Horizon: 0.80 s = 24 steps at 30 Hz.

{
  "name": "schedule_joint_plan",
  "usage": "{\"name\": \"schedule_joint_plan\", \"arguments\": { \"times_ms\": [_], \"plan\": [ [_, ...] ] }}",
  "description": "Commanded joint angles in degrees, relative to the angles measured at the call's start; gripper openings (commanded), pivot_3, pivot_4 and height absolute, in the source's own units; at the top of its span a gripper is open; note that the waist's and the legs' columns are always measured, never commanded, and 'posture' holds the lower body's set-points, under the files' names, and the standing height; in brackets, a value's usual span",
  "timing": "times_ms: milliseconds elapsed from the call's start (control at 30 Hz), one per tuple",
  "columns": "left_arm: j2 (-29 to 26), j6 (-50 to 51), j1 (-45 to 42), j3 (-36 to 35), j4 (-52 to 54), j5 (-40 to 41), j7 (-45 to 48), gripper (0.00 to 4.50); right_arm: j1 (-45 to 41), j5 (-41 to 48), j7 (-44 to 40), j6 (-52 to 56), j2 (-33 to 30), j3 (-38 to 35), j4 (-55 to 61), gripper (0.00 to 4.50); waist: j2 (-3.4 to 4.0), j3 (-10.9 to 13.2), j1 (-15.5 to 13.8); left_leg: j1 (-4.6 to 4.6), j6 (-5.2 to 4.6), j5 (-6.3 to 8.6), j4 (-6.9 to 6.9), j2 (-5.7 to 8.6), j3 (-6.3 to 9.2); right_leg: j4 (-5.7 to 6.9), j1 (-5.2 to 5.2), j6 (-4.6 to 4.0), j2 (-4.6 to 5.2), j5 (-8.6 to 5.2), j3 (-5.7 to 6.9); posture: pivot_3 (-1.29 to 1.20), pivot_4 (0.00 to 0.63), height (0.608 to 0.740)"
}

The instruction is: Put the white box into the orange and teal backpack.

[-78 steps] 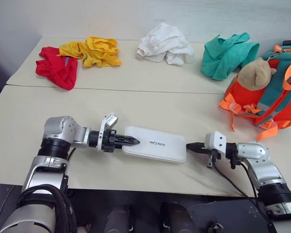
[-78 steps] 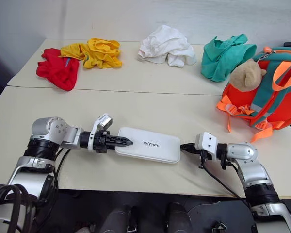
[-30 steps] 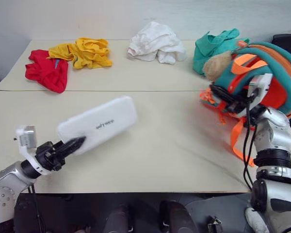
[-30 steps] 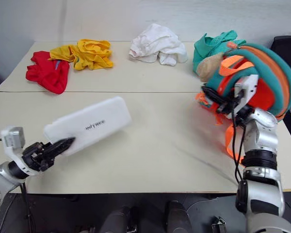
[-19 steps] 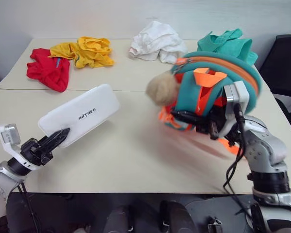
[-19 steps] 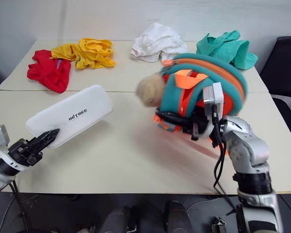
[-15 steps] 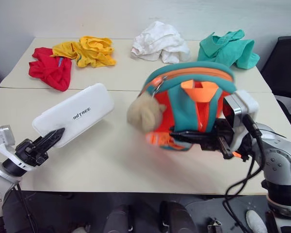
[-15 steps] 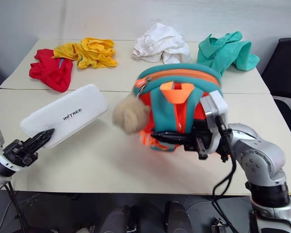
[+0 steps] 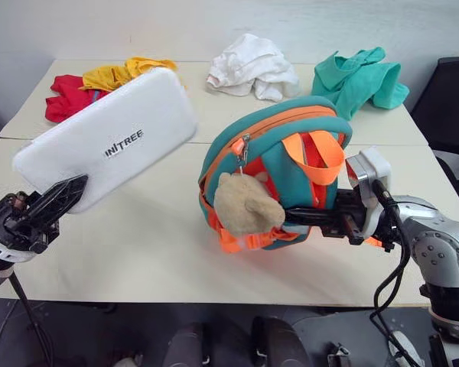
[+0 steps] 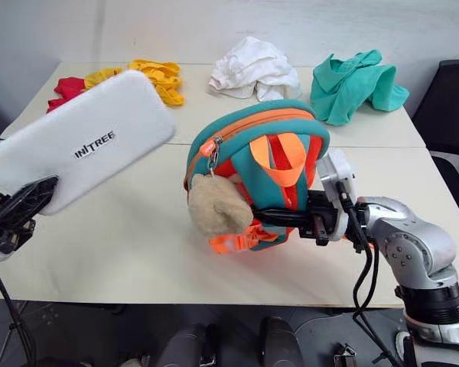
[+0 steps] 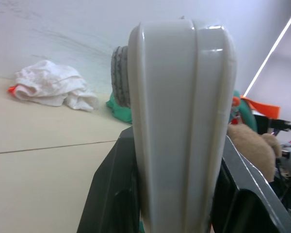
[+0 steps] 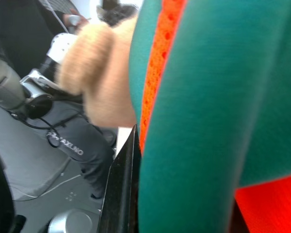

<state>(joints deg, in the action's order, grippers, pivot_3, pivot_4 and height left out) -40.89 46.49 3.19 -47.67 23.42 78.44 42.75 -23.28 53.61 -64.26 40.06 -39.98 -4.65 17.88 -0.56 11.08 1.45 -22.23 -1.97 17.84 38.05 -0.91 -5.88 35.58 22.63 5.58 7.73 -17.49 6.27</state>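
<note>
White box (image 9: 107,138) sat up in the air, squeezed at one end by my left tool (image 9: 50,205). My right tool (image 10: 291,218) pinched the backpack (image 10: 256,172), lifted over the bench (image 9: 138,245).

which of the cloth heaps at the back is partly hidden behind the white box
The yellow heap and the red one beside it: the raised white box covers part of both. The white heap and teal heap lie in full sight.
</note>
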Motion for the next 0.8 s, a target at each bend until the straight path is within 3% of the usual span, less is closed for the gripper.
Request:
{"name": "schedule_joint_plan", "arguments": {
  "times_ms": [33,367,500,800],
  "plan": [
    [-1.5,-0.2,1.8,-0.9,4.3,2.9,0.6,1.28,0.4,-1.0,-0.6,-1.3,0.6,0.1,0.0,0.03,0.01,0.0,0.0,0.0,0.0,0.0,0.0,0.01,-0.02,0.0,0.0,0.0,0.0,0.0,0.0,0.0,0.15,0.74],
    [-7.6,0.0,6.4,1.8,4.8,-1.5,8.2,1.28,-0.6,-3.7,-1.0,-2.0,2.2,0.8,-1.9,0.03,0.01,0.0,-0.1,0.0,0.01,-0.01,0.0,0.01,-0.02,-0.01,0.0,-0.01,-0.06,0.0,0.0,0.0,0.15,0.74],
    [-11.1,-7.4,7.1,7.1,2.7,-15.2,15.9,1.28,-1.0,-4.6,-1.0,-2.5,3.1,1.3,-2.5,0.03,0.03,0.0,-0.1,0.0,0.02,0.0,0.0,0.01,-0.03,-0.01,0.02,-0.02,-0.06,-0.01,0.01,0.0,0.15,0.74],
    [-15.6,-21.6,-0.8,19.5,-3.4,-32.6,25.3,1.28,-3.1,-6.4,-1.9,-3.0,4.0,1.6,-5.0,0.03,0.06,0.0,-0.2,-0.03,0.04,0.02,-0.06,0.01,-0.07,-0.06,0.1,-0.03,-0.04,-0.01,-0.01,0.0,0.15,0.74]
  ]
}}
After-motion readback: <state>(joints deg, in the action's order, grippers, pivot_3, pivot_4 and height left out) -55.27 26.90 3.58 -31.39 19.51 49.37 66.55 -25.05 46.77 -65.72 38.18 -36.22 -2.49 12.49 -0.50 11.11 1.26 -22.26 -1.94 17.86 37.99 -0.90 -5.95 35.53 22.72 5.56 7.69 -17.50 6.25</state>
